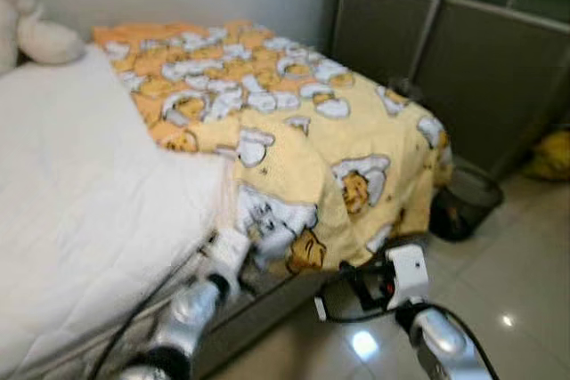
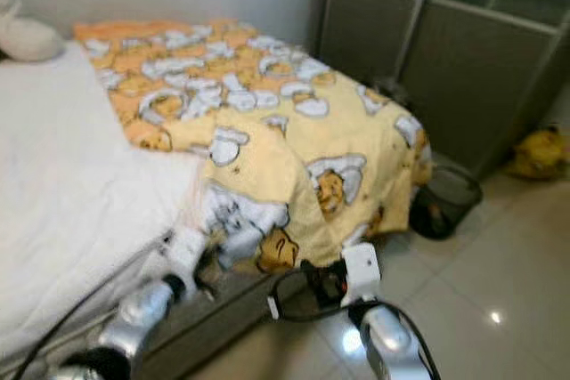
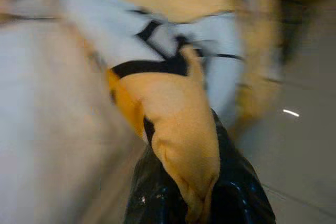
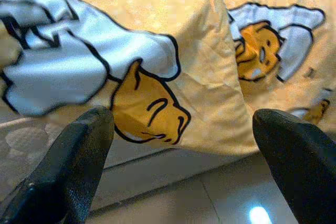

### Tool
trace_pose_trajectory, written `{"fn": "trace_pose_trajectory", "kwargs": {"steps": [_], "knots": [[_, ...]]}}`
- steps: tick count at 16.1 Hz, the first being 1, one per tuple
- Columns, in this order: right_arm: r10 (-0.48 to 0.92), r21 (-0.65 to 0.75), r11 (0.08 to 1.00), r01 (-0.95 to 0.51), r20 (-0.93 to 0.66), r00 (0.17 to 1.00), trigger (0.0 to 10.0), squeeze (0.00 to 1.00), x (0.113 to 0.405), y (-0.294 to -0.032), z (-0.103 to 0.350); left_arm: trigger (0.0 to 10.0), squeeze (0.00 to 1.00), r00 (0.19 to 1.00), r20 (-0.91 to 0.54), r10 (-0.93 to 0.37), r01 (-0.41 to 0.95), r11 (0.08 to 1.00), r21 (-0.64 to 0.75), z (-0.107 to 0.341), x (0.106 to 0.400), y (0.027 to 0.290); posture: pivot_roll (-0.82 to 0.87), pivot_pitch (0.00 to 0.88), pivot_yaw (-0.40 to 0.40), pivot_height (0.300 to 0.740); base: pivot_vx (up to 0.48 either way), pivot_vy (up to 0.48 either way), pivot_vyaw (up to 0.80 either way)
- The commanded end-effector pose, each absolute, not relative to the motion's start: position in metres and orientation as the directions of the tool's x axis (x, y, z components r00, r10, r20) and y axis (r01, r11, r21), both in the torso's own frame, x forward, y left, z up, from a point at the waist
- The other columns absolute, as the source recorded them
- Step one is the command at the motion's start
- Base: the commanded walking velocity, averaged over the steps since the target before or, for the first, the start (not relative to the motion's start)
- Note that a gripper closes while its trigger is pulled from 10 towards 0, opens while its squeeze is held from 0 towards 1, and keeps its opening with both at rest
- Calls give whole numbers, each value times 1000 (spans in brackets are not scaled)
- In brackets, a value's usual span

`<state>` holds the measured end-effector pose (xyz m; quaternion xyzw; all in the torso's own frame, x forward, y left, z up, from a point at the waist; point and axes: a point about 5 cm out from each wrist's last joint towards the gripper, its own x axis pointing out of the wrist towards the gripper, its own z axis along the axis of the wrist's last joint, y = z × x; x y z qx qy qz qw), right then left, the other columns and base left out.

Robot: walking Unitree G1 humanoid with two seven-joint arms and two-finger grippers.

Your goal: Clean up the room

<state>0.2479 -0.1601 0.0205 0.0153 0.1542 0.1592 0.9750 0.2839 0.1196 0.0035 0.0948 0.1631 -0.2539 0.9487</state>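
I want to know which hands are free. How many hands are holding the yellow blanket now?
1. The left hand is shut on the yellow blanket at its hanging edge. The right hand is open, just beside it.

Count on inspection: one bed (image 1: pixel 80 220), one yellow patterned blanket (image 1: pixel 294 131), one plush toy (image 1: pixel 36 33) at the head, one dark wire basket (image 1: pixel 463 198) on the floor, two grippers.

Open floor (image 1: pixel 499 291) beside basket (image 1: pixel 463 198)
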Motion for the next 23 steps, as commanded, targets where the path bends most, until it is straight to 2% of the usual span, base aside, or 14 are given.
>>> {"fn": "trace_pose_trajectory", "kwargs": {"steps": [1,2,3,5,12,16,18,23], "knots": [[315,78,949,-306,-293,903,10000,0,248,-161,20,10000,0,764,-376,-525,595,798,94,1,279,110,68,0,-5,740,0,0,0],[319,79,947,-310,-298,900,10000,0,246,-161,19,10000,0,690,-411,-596,675,735,67,-6,269,101,67,0,-5,740,0,0,0],[322,79,947,-313,-304,897,10000,0,244,-161,17,10000,0,577,-423,-699,778,629,22,-15,250,88,62,0,-11,740,0,0,0],[323,77,946,-315,-308,895,10000,0,242,-162,16,10000,0,551,-407,-728,796,606,-8,-15,247,81,55,0,-16,740,0,0,0],[323,68,946,-318,-315,892,10000,0,242,-166,16,10000,0,618,-394,-680,742,670,8,-8,261,87,49,0,-19,740,0,0,0],[326,70,945,-321,-321,889,10000,0,238,-165,14,10000,0,591,-481,-647,749,662,30,-25,245,109,48,2,-19,740,0,0,0],[325,69,945,-321,-326,888,10000,0,238,-166,14,10000,0,636,-439,-635,712,702,18,-19,250,114,58,4,-22,740,0,0,0],[334,68,941,-331,-322,886,10000,0,242,-164,15,10000,0,682,-400,-612,677,735,30,-12,259,115,66,0,-25,740,0,0,0]]}}
